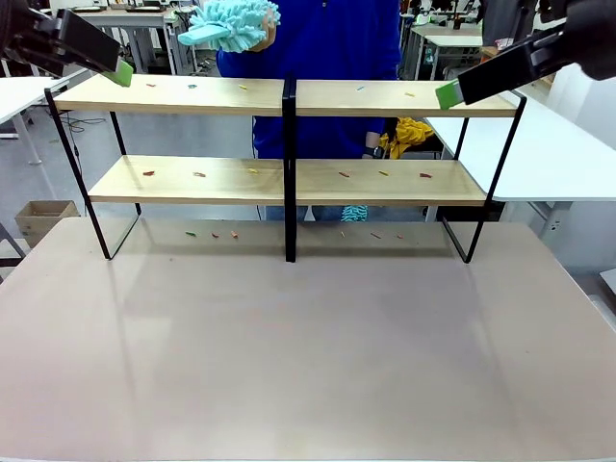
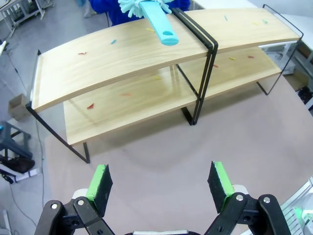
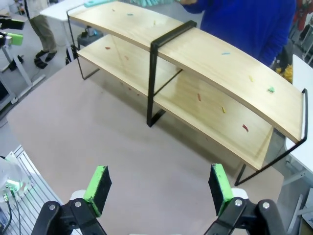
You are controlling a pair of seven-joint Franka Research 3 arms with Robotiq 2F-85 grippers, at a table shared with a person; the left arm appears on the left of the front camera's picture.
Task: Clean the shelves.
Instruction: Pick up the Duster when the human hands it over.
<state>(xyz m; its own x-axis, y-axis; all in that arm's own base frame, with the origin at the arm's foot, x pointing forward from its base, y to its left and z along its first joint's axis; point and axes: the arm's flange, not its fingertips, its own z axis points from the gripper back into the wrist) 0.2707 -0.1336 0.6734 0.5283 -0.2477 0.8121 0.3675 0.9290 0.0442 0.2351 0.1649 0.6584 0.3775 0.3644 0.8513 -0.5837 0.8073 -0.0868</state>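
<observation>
Both wide and empty: left pincer [image 2: 160, 178], right pincer [image 3: 157, 182]. Above long light-wood, black-framed shelves [image 1: 192, 94] — fluffy teal duster [image 2: 164, 30], handle pointing toward the left, nearer one.

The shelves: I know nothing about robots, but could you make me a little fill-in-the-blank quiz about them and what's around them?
1. The shelves have ____ light-wood boards in a black frame.
2. Small coloured scraps lie on both boards and on the ____ underneath.
3. The fluffy duster is held by the ____, above the top board.
4. The left gripper and right gripper both have their jaws ____.
Missing words: two; table; person; open.
</observation>
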